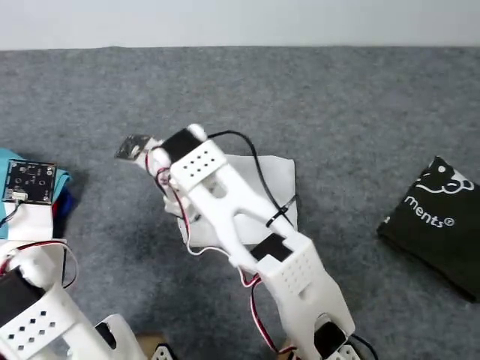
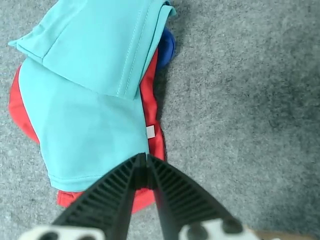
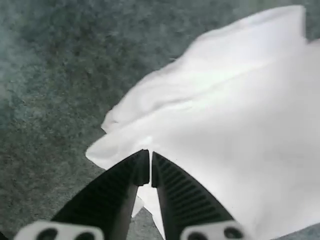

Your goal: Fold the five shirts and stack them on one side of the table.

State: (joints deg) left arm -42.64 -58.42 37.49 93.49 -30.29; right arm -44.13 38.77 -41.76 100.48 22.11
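Note:
A folded teal shirt [image 2: 95,100] lies on top of a red shirt [image 2: 150,120] and a blue one [image 2: 167,45], stacked at the table's left edge [image 1: 64,184]. My left gripper [image 2: 146,159] hovers over the teal shirt's near hem, fingers shut with nothing between them. A white shirt [image 1: 274,180] lies at the table's middle, partly under the right arm [image 1: 225,202]. My right gripper [image 3: 150,152] is shut at the white shirt's [image 3: 225,115] edge, holding nothing. A folded black shirt [image 1: 435,217] with white print sits at the right.
Grey carpet-like cloth [image 1: 315,97] covers the whole table. The left arm's white body [image 1: 37,315] fills the front left corner. Bare surface lies along the back and between the white and black shirts.

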